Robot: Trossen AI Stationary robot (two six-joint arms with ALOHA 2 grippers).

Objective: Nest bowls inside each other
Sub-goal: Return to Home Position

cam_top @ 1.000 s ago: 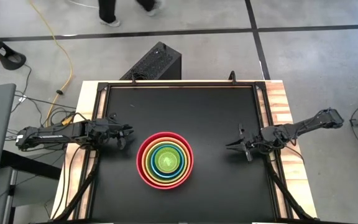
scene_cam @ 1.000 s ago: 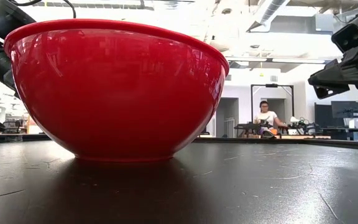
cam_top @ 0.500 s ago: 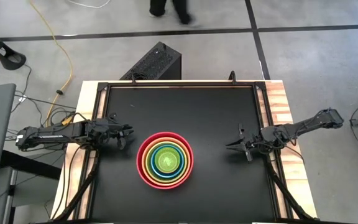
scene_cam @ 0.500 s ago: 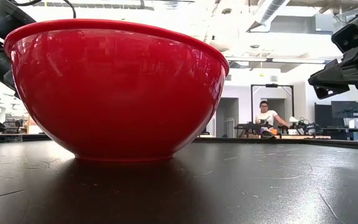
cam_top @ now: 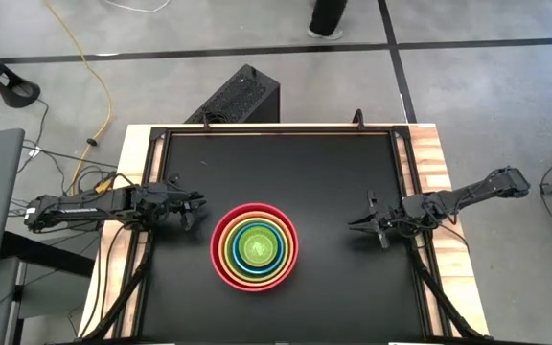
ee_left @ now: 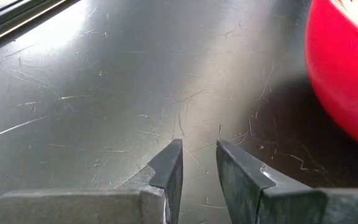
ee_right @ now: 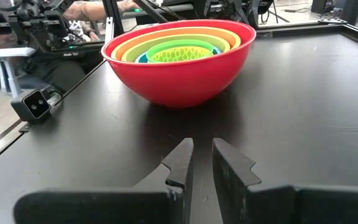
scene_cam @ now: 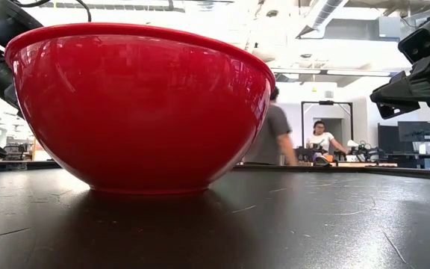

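Observation:
Several bowls sit nested in one stack (cam_top: 254, 245) on the middle of the black table. The big red bowl (scene_cam: 140, 104) is outermost and rests on its base; inside it come orange, yellow, green and blue rims, with a small bright green bowl (ee_right: 180, 53) at the centre. My left gripper (cam_top: 196, 203) hovers just left of the stack, its fingers (ee_left: 166, 165) a little apart with nothing between them. My right gripper (cam_top: 356, 225) waits to the right of the stack, also narrowly open and empty (ee_right: 202, 146).
Bare black tabletop (cam_top: 333, 172) lies all round the stack. A small camera block (ee_right: 36, 102) stands at the table's near edge. A black box (cam_top: 238, 96) sits on the floor beyond the far edge. A person (scene_cam: 271, 127) walks past behind the table.
Both arms and the stacked bowls have kept still. A person has walked across the floor beyond the table's far edge.

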